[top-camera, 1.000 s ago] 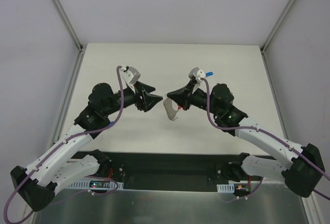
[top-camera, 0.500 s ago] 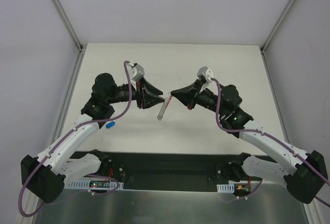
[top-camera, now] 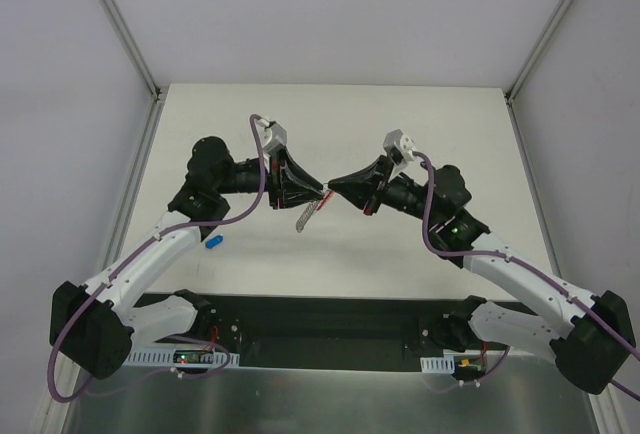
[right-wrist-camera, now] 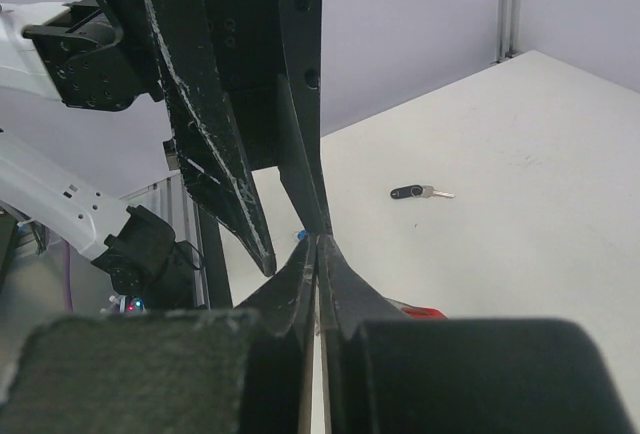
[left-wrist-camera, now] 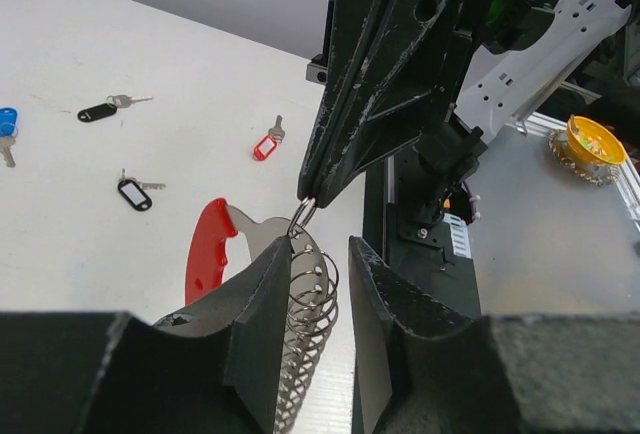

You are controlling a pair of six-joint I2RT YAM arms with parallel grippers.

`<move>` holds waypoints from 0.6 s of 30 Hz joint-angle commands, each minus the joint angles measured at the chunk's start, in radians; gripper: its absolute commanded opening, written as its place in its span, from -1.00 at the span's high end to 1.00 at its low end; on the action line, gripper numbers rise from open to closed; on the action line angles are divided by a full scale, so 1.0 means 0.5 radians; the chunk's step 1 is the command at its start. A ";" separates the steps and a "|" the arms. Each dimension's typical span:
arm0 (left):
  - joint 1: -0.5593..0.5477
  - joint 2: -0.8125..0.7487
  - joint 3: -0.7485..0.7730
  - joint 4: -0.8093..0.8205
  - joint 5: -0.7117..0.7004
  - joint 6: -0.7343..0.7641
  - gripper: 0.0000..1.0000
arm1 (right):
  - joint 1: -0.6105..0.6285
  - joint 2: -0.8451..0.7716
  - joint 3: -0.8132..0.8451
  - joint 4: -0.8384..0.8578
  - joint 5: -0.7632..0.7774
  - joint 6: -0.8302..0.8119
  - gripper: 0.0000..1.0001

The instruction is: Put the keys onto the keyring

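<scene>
From above, my left gripper (top-camera: pixel 318 194) and right gripper (top-camera: pixel 333 188) meet tip to tip. The keyring (top-camera: pixel 306 216), a silver wire coil with a curved red plastic segment, hangs just under both, its long axis slanting down.

Through the left wrist camera, my left jaws stand narrow astride the coil with a sliver of gap, so I judge there's no grip yet. The tiny silver keys, one red-tagged (left-wrist-camera: pixel 266 144), lie well beyond the tips.

From the right wrist, the right jaws are pressed together, pinching the keyring's top loop.
</scene>
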 commanded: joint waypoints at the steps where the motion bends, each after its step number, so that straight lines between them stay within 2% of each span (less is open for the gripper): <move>1: 0.011 0.037 0.046 0.149 0.150 -0.044 0.43 | -0.011 0.008 0.024 0.239 -0.088 0.051 0.97; 7: 0.011 0.083 0.046 0.183 0.163 -0.063 0.42 | -0.008 0.027 0.027 0.245 -0.116 0.060 0.97; 18: 0.030 -0.039 0.025 0.030 -0.070 0.097 0.23 | -0.011 0.051 0.030 0.251 -0.110 0.069 0.97</move>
